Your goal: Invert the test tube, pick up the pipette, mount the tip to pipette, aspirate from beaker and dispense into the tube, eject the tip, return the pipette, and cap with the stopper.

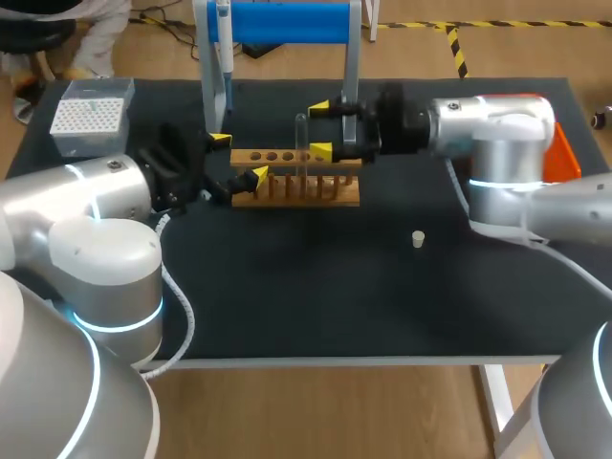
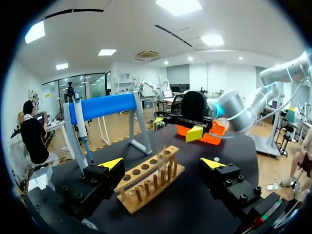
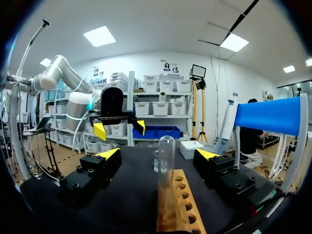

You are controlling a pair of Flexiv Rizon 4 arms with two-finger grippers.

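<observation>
The stopper (image 1: 418,238) is sitting alone on the desk (image 1: 316,306), right of centre. Behind it, the left end effector (image 1: 238,159) is hanging released at the left end of the wooden rack (image 1: 287,186). At centre frame the right end effector (image 1: 319,129), fingers spread, is flanking the test tube (image 1: 301,143), which is standing rounded end up in the rack, untouched. It's looking like thin, slick, brittle glass, so pinch it mid-barrel, gently.

Even light from ceiling panels (image 2: 178,6) (glaring white in both wrist views) casts only faint shadows on the table (image 1: 316,296).
</observation>
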